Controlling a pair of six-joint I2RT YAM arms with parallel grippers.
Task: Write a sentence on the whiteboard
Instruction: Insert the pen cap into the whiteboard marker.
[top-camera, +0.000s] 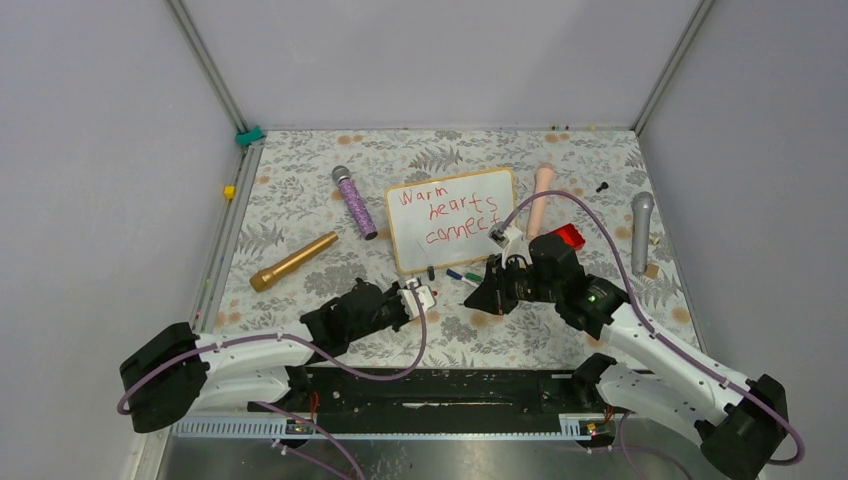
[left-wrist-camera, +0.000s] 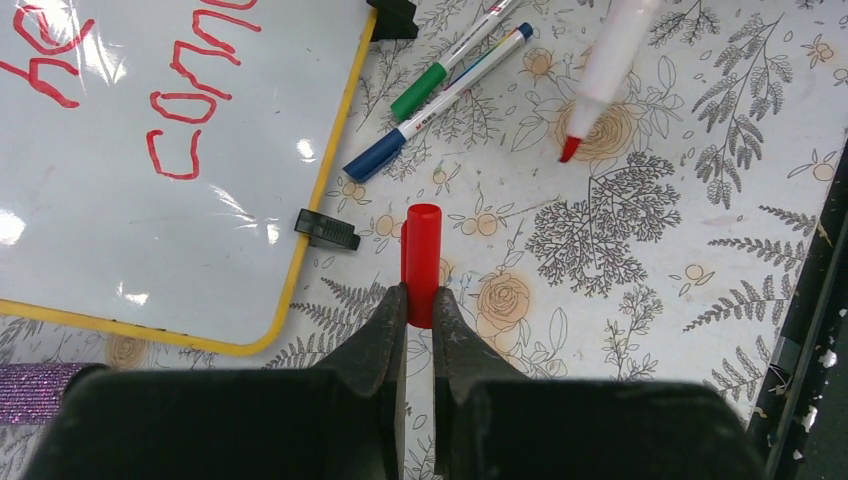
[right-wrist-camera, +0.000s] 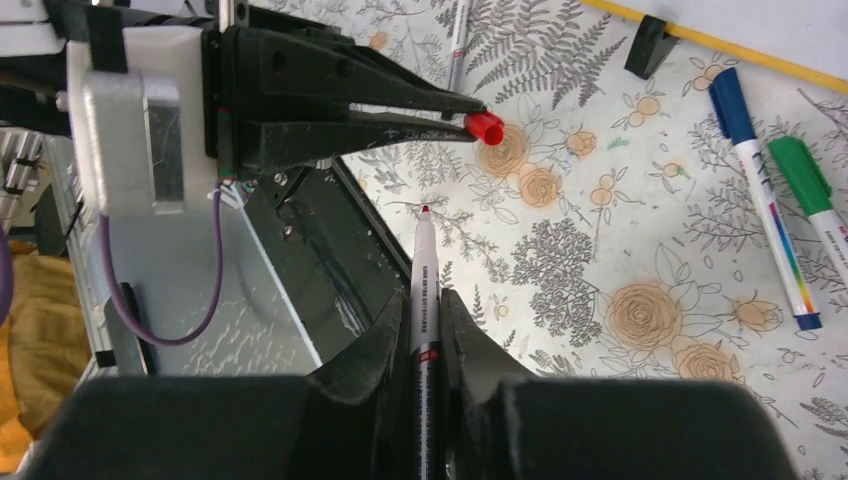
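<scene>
At the bottom centre of the left wrist view, the left end effector (left-wrist-camera: 420, 300) is pinched tight on a red cap (left-wrist-camera: 422, 255), which sticks out past the fingertips toward the upper part of the frame. Just left of it lies the whiteboard (top-camera: 408, 245), flat on the floral table (top-camera: 290, 215) in the middle of the overhead view, with 2 black clip feet (left-wrist-camera: 326, 229) at its yellowish frame edge. The sentence (top-camera: 455, 212) reads "Warm hearts connect" in red, in 3 staggered lines. 2 pens, 1 blue-capped (left-wrist-camera: 437, 105) and 1 green-capped (left-wrist-camera: 450, 62), lie side by side near the board's lower edge.

Right of centre in the overhead view, the right end effector (right-wrist-camera: 425, 305) is clamped around a white marker (right-wrist-camera: 426, 270) whose red tip is uncapped (it points toward the cap, with a gap between them). A gold microphone (top-camera: 294, 261) lies at left, a purple 1 (top-camera: 355, 202) just left of the board.
</scene>
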